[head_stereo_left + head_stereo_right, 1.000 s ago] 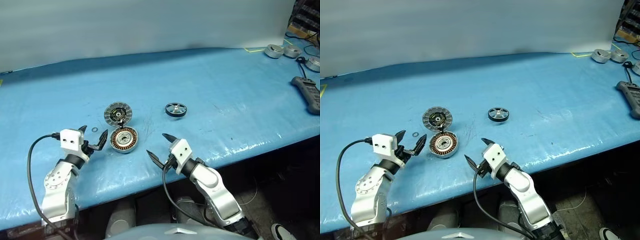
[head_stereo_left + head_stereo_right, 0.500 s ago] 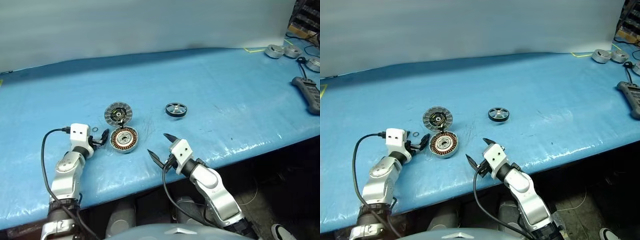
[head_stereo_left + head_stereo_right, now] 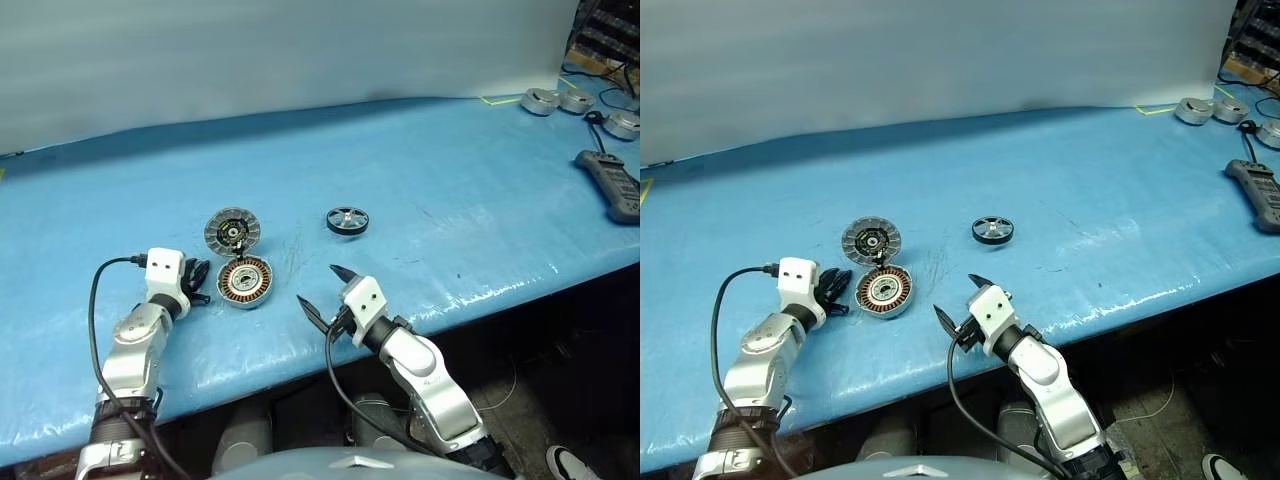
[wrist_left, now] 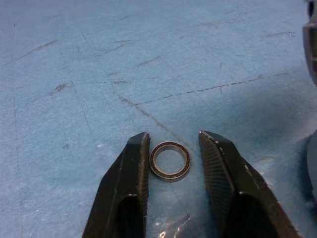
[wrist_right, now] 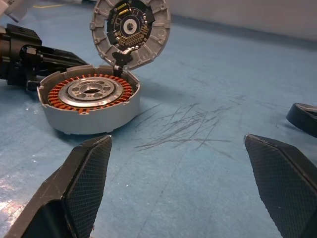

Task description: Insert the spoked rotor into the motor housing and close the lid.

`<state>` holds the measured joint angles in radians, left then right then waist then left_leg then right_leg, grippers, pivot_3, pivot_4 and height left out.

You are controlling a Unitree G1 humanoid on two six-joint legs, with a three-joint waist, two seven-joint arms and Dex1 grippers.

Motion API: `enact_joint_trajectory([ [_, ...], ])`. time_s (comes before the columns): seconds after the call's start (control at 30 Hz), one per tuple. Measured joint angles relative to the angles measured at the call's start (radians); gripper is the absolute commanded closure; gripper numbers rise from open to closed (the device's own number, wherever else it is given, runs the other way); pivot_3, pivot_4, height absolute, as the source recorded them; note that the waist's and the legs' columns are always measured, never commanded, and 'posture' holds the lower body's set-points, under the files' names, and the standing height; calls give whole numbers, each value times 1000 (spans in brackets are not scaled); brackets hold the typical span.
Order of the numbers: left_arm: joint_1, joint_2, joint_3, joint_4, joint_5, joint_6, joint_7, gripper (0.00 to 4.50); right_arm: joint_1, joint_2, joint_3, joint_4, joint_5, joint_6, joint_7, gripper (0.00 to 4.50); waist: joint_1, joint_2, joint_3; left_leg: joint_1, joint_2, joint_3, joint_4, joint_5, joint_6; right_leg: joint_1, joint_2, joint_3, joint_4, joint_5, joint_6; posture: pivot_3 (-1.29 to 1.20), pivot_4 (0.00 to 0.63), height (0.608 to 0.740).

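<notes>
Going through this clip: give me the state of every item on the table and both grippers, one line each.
motor housing: open, windings exposed, no rotor inside.
lid: swung open, inner face showing.
spoked rotor: flat on the table, apart from the housing.
small ring: flat between the left gripper's fingers.
left gripper: narrowed around the ring.
right gripper: wide open, empty.

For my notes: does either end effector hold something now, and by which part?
Nothing is firmly held. The left end effector straddles a small metal ring without visibly clamping it. The right end effector is open.

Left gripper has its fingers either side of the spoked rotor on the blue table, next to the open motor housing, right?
No. The left gripper brackets a small metal ring, as the left wrist view shows. The spoked rotor lies apart, right of the open motor housing.
</notes>
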<state>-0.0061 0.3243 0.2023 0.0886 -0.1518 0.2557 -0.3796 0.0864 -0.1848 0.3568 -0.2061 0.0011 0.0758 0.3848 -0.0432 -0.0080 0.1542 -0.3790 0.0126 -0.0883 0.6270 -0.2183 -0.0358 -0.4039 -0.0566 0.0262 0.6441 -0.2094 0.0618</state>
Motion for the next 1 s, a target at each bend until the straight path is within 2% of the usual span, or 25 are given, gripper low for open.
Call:
enact_joint_trajectory([
  [0.3, 280, 83, -12, -335, -113, 110, -140, 3853, 14, -6, -11, 1, 0, 1, 1, 0, 6, -2, 2, -2, 0, 1, -2, -1, -1, -8, -2, 0, -1, -1, -1, 0, 150, 740],
  [0.4, 295, 119, -21, -422, -162, 147, -188, 3853, 14, -3, -10, 1, 1, 1, 6, 0, 11, -5, 4, -5, 0, 0, 0, -1, -2, -10, -3, -2, -1, -1, -1, 0, 150, 740],
  [0.53, 211, 185, -28, -568, -218, 195, -229, 3853, 13, -1, -9, 9, 1, 1, 11, 0, 16, -7, 6, -7, 0, 1, 0, -1, -2, -8, -3, -2, -1, -1, -1, 0, 150, 740],
  [0.7, 131, 187, -111, -573, -222, 199, -247, 3853, 11, 2, -8, 18, 1, 0, 13, 0, 9, -7, 6, -13, 0, 0, -1, -1, -2, -13, -2, -2, -2, -1, -2, 0, 150, 740],
  [1.0, 54, 183, -218, -376, -149, 142, -265, 3853, 18, 4, 13, 20, 11, -19, 43, 0, 7, -7, 7, -14, 0, 0, 0, -1, -2, -13, -1, -2, -2, -1, -1, 0, 150, 740],
])
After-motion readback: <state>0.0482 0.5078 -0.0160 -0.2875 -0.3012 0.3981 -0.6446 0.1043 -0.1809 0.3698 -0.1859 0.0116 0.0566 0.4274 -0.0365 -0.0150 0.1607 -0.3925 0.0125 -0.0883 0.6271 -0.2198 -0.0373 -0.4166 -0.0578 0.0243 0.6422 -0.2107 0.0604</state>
